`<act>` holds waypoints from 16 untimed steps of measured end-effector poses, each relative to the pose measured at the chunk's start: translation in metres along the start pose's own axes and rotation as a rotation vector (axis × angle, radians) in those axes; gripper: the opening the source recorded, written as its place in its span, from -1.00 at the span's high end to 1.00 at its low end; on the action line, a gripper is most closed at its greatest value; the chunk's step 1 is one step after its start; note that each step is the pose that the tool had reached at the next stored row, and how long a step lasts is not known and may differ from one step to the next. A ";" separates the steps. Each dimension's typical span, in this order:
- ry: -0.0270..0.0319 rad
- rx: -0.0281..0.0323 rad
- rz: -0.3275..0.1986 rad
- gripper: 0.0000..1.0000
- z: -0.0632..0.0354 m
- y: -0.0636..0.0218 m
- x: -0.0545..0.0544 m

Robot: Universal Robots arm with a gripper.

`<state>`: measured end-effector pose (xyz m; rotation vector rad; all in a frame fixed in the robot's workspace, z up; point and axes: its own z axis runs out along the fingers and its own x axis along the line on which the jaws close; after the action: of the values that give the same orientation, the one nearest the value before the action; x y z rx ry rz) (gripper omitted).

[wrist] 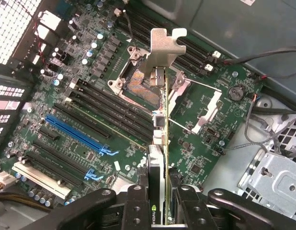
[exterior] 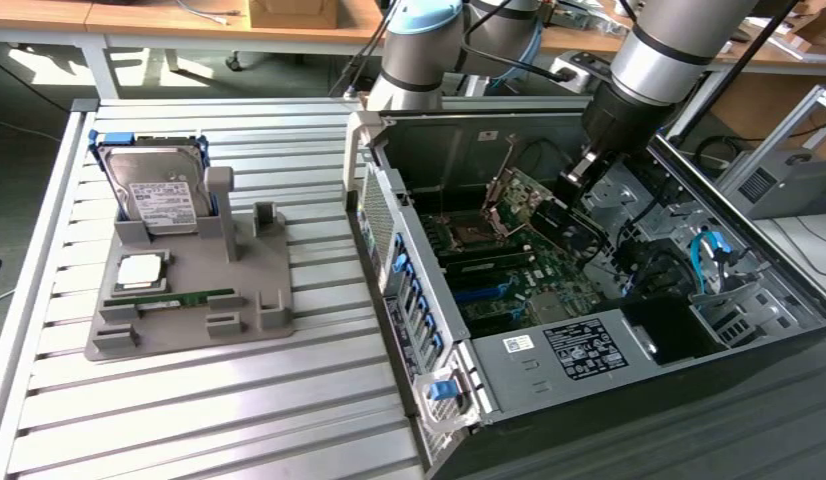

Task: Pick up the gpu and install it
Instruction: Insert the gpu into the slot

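Observation:
The gpu (wrist: pixel 161 125) is seen edge-on in the wrist view, a thin card with its silvery metal bracket (wrist: pixel 163 46) at the far end. My gripper (wrist: pixel 160 194) is shut on the card, one black finger (wrist: pixel 136 203) on each side. The card hangs above the motherboard (wrist: pixel 85 72), over the area between the CPU socket (wrist: pixel 136 87) and the black expansion slots, and does not touch them. In the exterior view the gpu (exterior: pixel 531 205) is a green card tilted inside the open computer case (exterior: pixel 573 345), with the gripper (exterior: pixel 583 172) just above it.
A long blue slot (wrist: pixel 74 132) lies beside the black slots. Loose cables (wrist: pixel 263 129) and a metal drive cage (wrist: pixel 277 177) are close to the card's side. Outside the case, a grey fixture (exterior: pixel 260 310) holds a hard drive (exterior: pixel 156 190), a CPU (exterior: pixel 140 268) and a memory stick (exterior: pixel 173 297).

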<state>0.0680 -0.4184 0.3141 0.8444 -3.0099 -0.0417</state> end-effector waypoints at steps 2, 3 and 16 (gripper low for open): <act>0.0003 0.0000 -0.012 0.47 0.0000 0.0000 0.000; 0.0005 0.0001 -0.018 0.47 0.0000 0.0000 0.000; 0.0031 0.0008 -0.104 0.47 0.0000 0.0000 0.000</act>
<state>0.0680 -0.4184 0.3141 0.9990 -2.9608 -0.0404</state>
